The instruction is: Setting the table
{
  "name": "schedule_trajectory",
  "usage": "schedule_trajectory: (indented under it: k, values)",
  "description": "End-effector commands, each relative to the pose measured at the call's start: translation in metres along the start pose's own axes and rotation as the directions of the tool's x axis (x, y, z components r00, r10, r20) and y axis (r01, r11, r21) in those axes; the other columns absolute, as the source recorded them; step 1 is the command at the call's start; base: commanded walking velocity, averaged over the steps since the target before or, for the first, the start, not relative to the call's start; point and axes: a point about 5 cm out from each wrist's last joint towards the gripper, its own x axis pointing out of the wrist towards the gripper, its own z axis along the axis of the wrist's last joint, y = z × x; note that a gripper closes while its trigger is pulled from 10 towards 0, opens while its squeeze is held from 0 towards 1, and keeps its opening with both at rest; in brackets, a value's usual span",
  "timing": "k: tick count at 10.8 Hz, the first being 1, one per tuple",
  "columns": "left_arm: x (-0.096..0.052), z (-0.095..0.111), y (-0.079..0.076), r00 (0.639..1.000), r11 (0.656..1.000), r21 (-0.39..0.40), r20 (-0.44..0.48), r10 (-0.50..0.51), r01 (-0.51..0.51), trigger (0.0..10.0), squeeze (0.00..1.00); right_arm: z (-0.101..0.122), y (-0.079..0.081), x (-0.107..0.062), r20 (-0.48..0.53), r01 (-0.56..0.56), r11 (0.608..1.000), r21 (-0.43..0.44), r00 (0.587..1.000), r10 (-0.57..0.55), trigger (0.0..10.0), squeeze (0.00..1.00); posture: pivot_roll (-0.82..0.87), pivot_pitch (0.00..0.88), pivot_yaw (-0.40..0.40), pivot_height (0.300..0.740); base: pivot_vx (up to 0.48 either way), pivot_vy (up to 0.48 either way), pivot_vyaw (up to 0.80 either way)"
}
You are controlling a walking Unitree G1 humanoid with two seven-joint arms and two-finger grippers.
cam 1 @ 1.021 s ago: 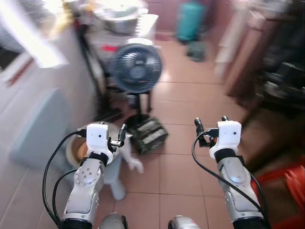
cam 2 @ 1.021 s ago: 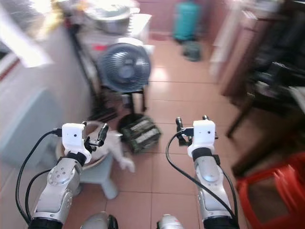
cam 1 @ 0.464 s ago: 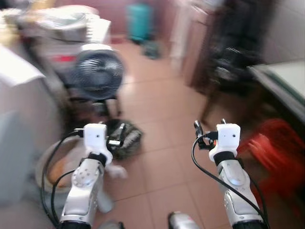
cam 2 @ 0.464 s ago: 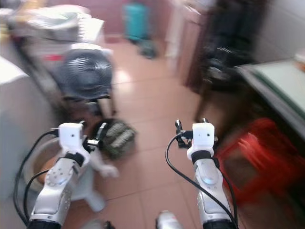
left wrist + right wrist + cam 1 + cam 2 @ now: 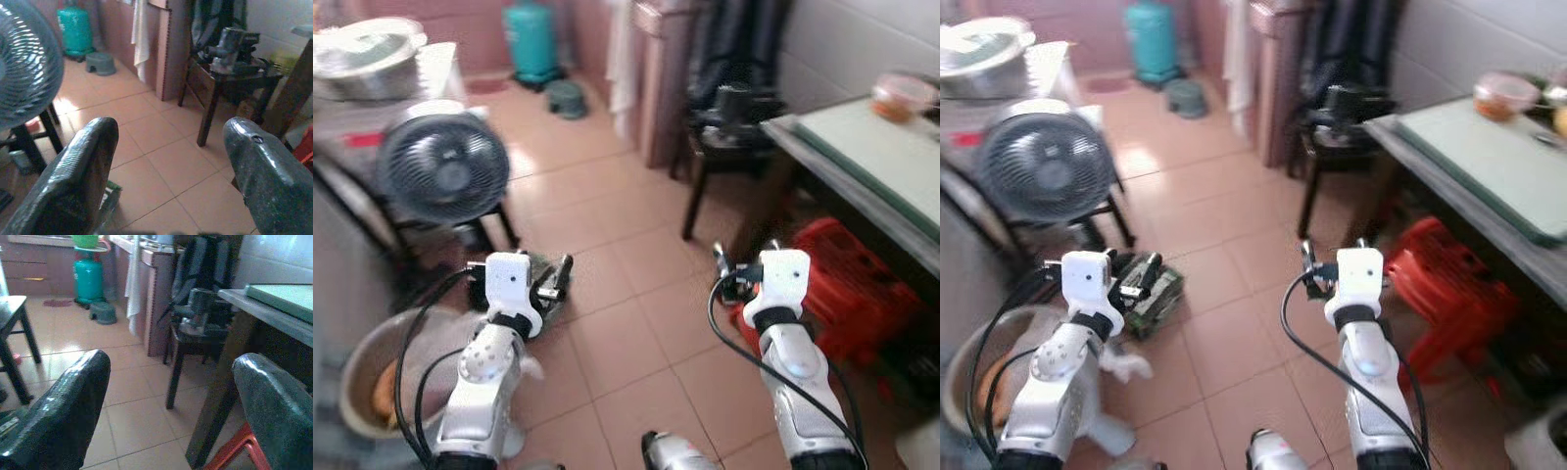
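Left gripper [image 5: 166,161] and right gripper [image 5: 171,401] are held empty with fingers spread over tiled floor [image 5: 636,333], counter [image 5: 871,166] at upper right, fan [image 5: 442,168] at upper left.

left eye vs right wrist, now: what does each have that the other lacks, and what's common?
Left eye view: both arms held up, the left gripper and right gripper over tiled floor, the dark round standing fan, the red plastic stool whole, and a lidded food container on the table.

Right wrist view: the right gripper's two black fingers spread wide with nothing between them, and a green bowl above the gas cylinder.

Shared: the teal gas cylinder, the dark wooden side table carrying a power tool, and the grey table with a pale green mat.
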Motion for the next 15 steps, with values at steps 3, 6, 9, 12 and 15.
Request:
schedule_trajectory:
  k: [3, 6, 9, 12, 15]
  values:
    - [0.0005, 0.0048, 0.0006, 1.000, 1.000, 0.002, 0.008, -0.004, 0.004, 10.0, 0.00, 0.0011, -0.0022, -0.0027, -0.003, 0.010, 1.000, 0.002, 1.000, -0.010, 10.0, 0.00, -0.08, 0.075, 0.038, 0.740, 0.000, 0.082, -0.80]
    - [-0.0004, 0.0057, -0.0022, 1.000, 1.000, -0.005, 0.008, -0.006, 0.006, 10.0, 0.00, 0.0020, -0.0033, -0.0020, -0.006, 0.011, 1.000, -0.003, 1.000, -0.011, 10.0, 0.00, -0.08, 0.093, 0.035, 0.740, 0.000, 0.000, -0.80]
    - [-0.0008, 0.0053, -0.0035, 1.000, 1.000, -0.017, 0.006, -0.005, 0.005, 10.0, 0.00, 0.0030, -0.0049, -0.0022, -0.008, 0.010, 1.000, -0.012, 1.000, -0.010, 10.0, 0.00, -0.09, 0.098, 0.030, 0.740, 0.000, 0.256, -0.80]
    - [-0.0002, 0.0053, -0.0044, 1.000, 1.000, -0.015, 0.006, -0.009, 0.009, 10.0, 0.00, 0.0039, -0.0073, -0.0012, -0.007, 0.012, 1.000, -0.020, 1.000, -0.012, 10.0, 0.00, -0.09, 0.097, 0.029, 0.740, 0.000, 0.000, -0.80]
    - [0.0008, 0.0126, -0.0054, 0.998, 1.000, 0.022, 0.067, -0.013, 0.012, 10.0, 0.00, 0.0058, -0.0075, 0.0014, -0.002, 0.011, 1.000, -0.023, 1.000, -0.011, 10.0, 0.00, -0.09, 0.091, 0.025, 0.740, 0.000, 0.000, -0.80]
